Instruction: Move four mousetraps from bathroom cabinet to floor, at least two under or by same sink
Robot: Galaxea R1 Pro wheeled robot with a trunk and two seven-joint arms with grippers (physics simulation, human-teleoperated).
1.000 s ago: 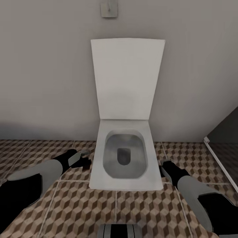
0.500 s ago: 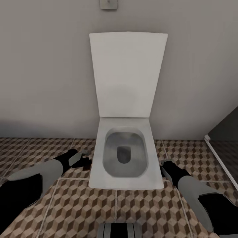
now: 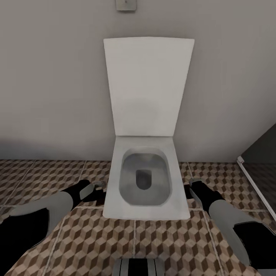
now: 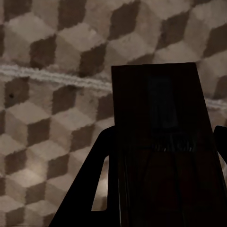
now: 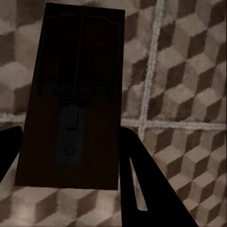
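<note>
Each gripper carries one flat dark-brown mousetrap above the cube-patterned bathroom floor (image 3: pixel 161 245). In the left wrist view, a mousetrap (image 4: pixel 161 118) with a thin spring sits between the dark fingers of my left gripper (image 4: pixel 158 184), which is shut on it. In the right wrist view, my right gripper (image 5: pixel 71 163) is shut on another mousetrap (image 5: pixel 75 85). From the head, the left gripper (image 3: pixel 96 187) hangs low beside the toilet's left side and the right gripper (image 3: pixel 191 186) beside its right side. The cabinet and the sink are out of view.
A white toilet (image 3: pixel 115 199) with its lid (image 3: pixel 147 84) raised stands against the grey wall straight ahead, between both arms. A flush plate (image 3: pixel 125 4) is on the wall above. A glass shower edge (image 3: pixel 255 184) runs along the right.
The view first shifted a little toward the toilet. Since then both arms have moved slightly: the left forearm dropped lower and the right gripper edged away from the toilet. Both traps stay held.
</note>
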